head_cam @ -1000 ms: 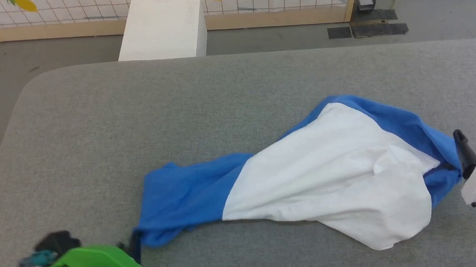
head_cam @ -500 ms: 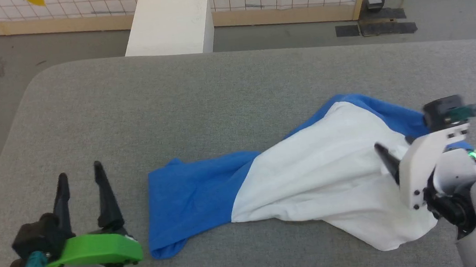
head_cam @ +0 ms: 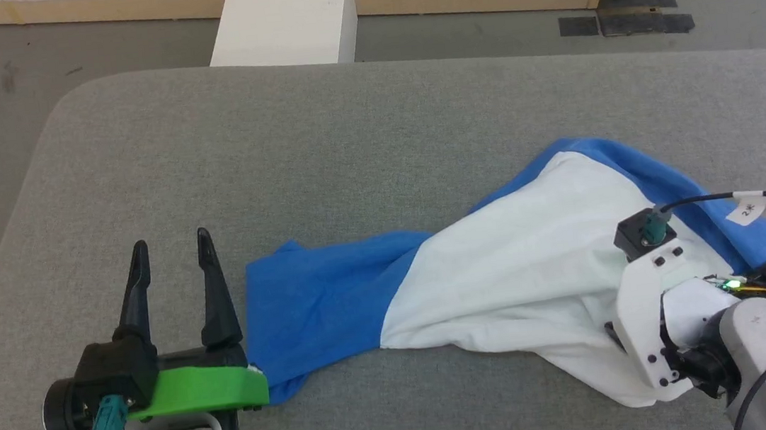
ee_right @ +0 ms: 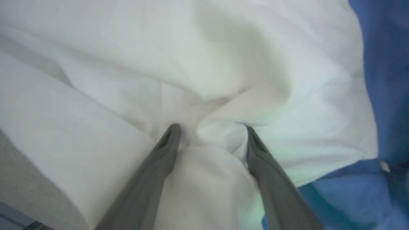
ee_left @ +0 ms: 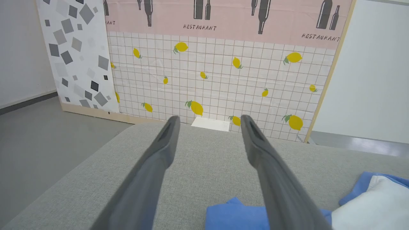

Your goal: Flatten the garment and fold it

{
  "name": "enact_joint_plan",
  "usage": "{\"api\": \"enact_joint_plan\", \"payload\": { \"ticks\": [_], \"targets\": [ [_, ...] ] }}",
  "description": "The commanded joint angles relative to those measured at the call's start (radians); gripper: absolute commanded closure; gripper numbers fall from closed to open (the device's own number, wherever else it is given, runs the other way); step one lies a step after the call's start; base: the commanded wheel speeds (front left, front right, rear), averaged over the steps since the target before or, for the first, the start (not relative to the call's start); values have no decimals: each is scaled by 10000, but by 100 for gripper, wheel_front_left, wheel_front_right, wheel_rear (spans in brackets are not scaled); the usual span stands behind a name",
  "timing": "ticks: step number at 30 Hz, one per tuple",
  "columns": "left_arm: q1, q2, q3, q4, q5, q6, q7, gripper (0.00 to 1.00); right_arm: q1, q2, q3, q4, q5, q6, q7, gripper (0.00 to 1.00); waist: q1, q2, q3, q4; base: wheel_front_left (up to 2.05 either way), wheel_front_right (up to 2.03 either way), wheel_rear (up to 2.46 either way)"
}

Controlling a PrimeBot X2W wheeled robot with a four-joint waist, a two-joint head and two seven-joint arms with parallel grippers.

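Left gripper (head_cam: 170,239): sits at the near-left of the grey padded table (head_cam: 275,141), fingers spread wide, nothing between them. They point toward the table's far edge. The left wrist view confirms it: the gap between the fingers shows bare grey fabric, with a lemon-print panel (ee_left: 223,80) beyond the table.

Garment (head_cam: 502,266): lies bunched in a long crumpled strip across the near half of the table, not flat. The blue sleeve end is on the left, just beside the left gripper's green housing (head_cam: 195,391). The inner finger stands next to the sleeve edge; can't tell if they touch. The white body is in the middle and right, with a blue band running along the far and right edge.

White box (head_cam: 283,12): stands on the floor past the far edge, roughly centre.

Right gripper (ee_right: 212,127): it's over the right end of the garment, pointed down into it. Fingers are spread wide, tips pushed into the white cloth, with a ridge of cloth bunched between them but not clamped.
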Motion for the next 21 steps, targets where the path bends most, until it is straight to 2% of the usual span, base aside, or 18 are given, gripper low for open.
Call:
{"api": "enact_joint_plan", "payload": {
  "ticks": [1, 2, 5, 8, 13, 17, 20, 21],
  "targets": [
    [-20, -98, 91, 29, 109, -102, -44, 0, 92, -4, 12, 21, 141, -13, -119, 89, 0, 0, 57, 4, 0, 0, 0],
    [-6, -187, 161, 70, 138, -191, -44, 0, 93, -2, -18, -53, 278, -13, -285, 100, 0, 0, 62, -12, 0, 0, 0],
    [11, -372, 327, 177, 271, -396, -44, 0, 260, -29, -126, -522, 779, -13, -541, 100, 0, 0, 4, -46, 0, 0, 0],
    [7, -544, 476, 276, 372, -610, -44, 0, 927, -275, -51, -1584, 1760, -13, -327, 100, 0, 0, -102, -105, 0, 0, 0],
    [135, -759, 718, 469, 493, -851, -44, 0, 2852, -1004, -374, -3461, 3022, -13, 1128, 100, 0, 0, -228, -339, 0, 0, 0],
    [124, -905, 815, 632, 522, -1026, -45, 0, 4181, -1136, -716, -4156, 3210, -13, 2174, 100, 0, 0, -206, -465, 0, 0, 0],
    [59, -983, 867, 806, 527, -1136, -45, 0, 4613, -985, -777, -4371, 3144, -13, 2345, 100, 0, 0, -178, -536, 0, 0, 0],
    [45, -1008, 908, 862, 522, -1159, -45, 0, 4617, -832, -824, -4437, 3125, -13, 2168, 72, 0, 0, -171, -577, 0, 0, 0]
  ]
}}
